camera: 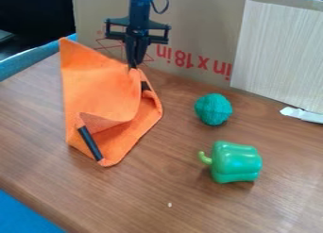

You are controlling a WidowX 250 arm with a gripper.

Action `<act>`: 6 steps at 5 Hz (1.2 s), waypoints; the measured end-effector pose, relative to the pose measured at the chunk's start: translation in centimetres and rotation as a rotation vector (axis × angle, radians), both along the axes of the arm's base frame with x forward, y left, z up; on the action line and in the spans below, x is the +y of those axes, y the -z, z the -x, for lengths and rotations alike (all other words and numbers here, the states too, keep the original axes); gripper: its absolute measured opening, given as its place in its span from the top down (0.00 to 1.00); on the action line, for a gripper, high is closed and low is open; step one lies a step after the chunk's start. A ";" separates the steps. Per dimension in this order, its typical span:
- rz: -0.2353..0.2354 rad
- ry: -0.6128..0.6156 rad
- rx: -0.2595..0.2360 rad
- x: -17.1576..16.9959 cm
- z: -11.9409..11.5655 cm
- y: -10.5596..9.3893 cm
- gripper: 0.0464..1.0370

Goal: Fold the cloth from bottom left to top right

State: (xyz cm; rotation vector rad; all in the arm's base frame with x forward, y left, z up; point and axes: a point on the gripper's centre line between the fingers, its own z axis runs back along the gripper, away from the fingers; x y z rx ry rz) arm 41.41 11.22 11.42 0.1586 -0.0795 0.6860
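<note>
The gripper hangs at the upper middle of the camera view, in front of the cardboard, with its fingers together on the top right edge of the orange cloth. The orange cloth lies on the left part of the table, partly folded and rumpled, its upper left corner pointing toward the table's back edge. A raised fold runs across its lower middle. Dark strips show on the cloth at its lower left and beside the gripper on the right.
A green ball sits right of the cloth, and a green toy pepper lies below it on the wooden table. Cardboard and a pale wood-grain panel stand along the back. A white object lies at the right edge.
</note>
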 end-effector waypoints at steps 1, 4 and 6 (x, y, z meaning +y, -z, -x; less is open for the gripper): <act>-0.001 -0.001 -0.006 0.0 -0.1 -0.1 0.60; 0.062 0.043 -0.068 -0.1 0.4 -3.0 0.03; 0.082 0.089 -0.067 3.6 4.6 -8.8 0.04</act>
